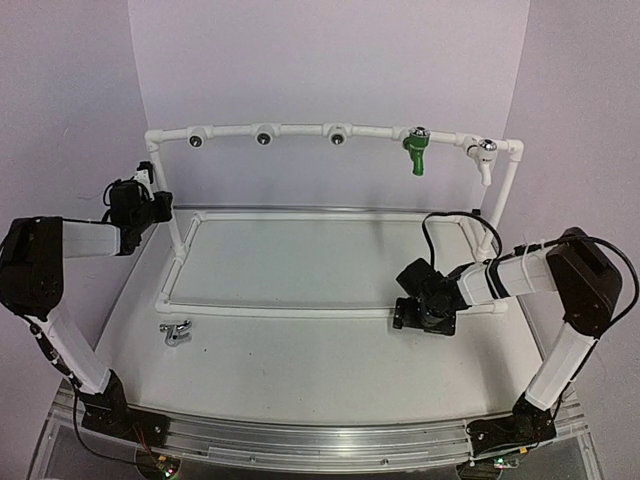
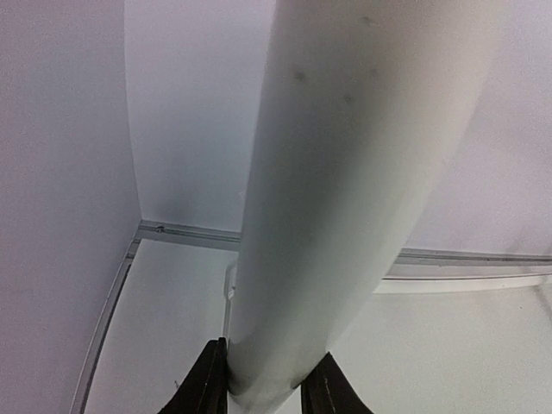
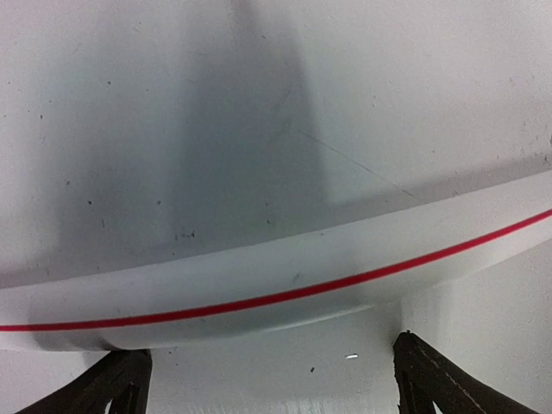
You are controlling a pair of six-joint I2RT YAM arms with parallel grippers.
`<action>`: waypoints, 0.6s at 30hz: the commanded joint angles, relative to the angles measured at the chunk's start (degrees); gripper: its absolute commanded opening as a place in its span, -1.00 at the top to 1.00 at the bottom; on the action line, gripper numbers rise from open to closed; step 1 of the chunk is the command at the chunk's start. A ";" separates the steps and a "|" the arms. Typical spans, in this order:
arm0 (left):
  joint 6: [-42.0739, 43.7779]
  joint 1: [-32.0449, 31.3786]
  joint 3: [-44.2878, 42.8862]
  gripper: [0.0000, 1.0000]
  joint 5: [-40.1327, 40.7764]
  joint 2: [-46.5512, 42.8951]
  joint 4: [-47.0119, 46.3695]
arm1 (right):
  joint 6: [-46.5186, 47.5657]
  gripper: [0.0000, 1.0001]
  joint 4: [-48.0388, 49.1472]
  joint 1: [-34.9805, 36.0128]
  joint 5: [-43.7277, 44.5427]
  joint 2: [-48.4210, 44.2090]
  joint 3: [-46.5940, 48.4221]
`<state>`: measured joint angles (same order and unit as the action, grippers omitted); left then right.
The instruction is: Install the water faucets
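A shiny silver water faucet [image 1: 176,333] lies loose on the table at the front left. A green faucet [image 1: 415,153] and a white faucet [image 1: 484,157] hang from the right end of the top bar of the white pipe frame [image 1: 300,130]. My left gripper [image 1: 158,204] is shut on the frame's left upright pipe [image 2: 345,172], which fills the space between the black fingers [image 2: 205,384]. My right gripper [image 1: 424,306] hovers open just above the frame's front base pipe [image 3: 276,285], which carries a red line. Its fingertips [image 3: 435,384] stand wide apart, holding nothing.
Three round sockets [image 1: 264,137] face forward along the left and middle of the top bar. The frame's base rectangle [image 1: 300,312] lies flat on the white table. White walls close in the back and sides. An aluminium rail [image 1: 320,435] runs along the near edge.
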<state>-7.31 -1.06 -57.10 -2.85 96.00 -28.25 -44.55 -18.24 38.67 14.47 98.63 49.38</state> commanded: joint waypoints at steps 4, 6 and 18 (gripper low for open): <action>-6.16 0.88 7.95 0.87 11.21 -14.04 -1.69 | 7.03 -0.96 5.71 -1.02 -5.01 7.73 9.21; -6.33 0.88 9.12 0.92 13.49 -16.21 1.01 | 8.49 -0.97 6.17 -0.53 -6.16 8.83 10.61; -18.90 0.88 7.08 -0.23 14.24 -26.52 24.85 | 12.35 -0.97 7.45 2.30 -8.12 4.31 10.17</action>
<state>-13.96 -1.00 -45.61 9.71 75.57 -11.01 -33.17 -15.52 39.74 8.70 106.28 59.30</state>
